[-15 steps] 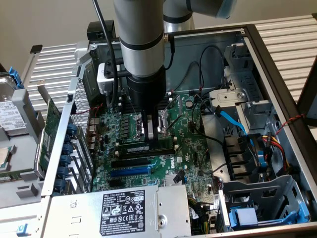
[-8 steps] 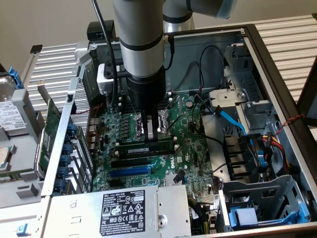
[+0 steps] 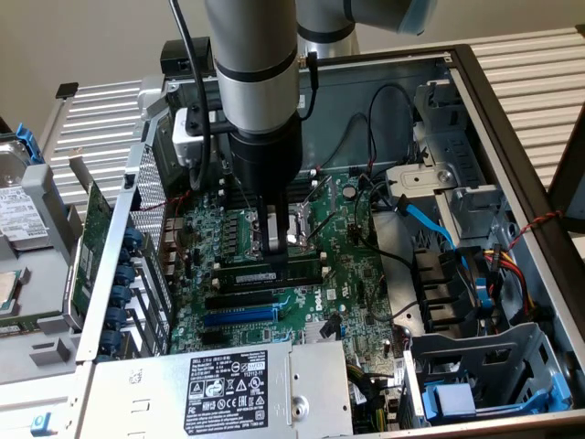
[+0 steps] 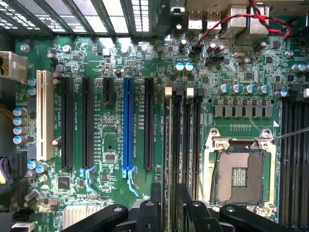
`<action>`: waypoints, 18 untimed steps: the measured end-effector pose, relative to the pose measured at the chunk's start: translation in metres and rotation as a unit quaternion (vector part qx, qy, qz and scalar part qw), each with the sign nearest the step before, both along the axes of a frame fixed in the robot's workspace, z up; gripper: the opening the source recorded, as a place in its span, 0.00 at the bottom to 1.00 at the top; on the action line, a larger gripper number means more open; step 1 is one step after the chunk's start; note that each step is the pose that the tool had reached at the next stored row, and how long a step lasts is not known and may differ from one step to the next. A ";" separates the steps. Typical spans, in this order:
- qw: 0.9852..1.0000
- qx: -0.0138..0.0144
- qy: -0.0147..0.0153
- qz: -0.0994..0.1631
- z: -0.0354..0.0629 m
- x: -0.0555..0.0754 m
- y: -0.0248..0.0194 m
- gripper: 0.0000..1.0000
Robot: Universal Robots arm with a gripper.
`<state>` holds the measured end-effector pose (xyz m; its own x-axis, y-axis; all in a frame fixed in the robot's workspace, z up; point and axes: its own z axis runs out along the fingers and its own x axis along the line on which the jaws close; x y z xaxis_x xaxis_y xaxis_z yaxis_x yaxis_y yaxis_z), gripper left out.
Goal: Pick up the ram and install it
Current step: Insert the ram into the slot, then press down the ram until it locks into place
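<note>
The ram, a long thin stick with a white label, stands on edge in a memory slot on the green motherboard, just in front of the CPU socket. In the wrist view the ram shows edge-on as a thin line in the first of the black memory slots. My gripper hangs straight down over the stick's middle. Its dark fingers stand on either side of the stick with a little gap, so the gripper is open and holds nothing.
Black and blue expansion slots lie beside the memory slots. The empty CPU socket is on the other side. The power supply sits in front, a drive cage and blue cable at the exterior view's right. Red and black wires cross the board's edge.
</note>
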<state>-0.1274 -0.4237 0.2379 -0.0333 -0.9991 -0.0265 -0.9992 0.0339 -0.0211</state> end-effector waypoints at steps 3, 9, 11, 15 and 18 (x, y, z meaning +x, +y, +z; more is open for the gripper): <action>1.000 0.000 0.000 0.000 0.0035 -0.001 0.0000 0.27; 1.000 0.000 0.000 0.000 0.0041 -0.004 0.0000 0.27; 1.000 0.000 0.001 0.000 0.0042 -0.004 0.0000 0.27; 1.000 0.000 0.001 0.000 0.0042 -0.005 0.0000 0.27; 1.000 0.000 0.001 0.000 0.0042 -0.006 0.0000 0.27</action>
<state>-0.1336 -0.4236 0.2421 -0.0334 -0.9991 -0.0266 -0.9992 0.0339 -0.0197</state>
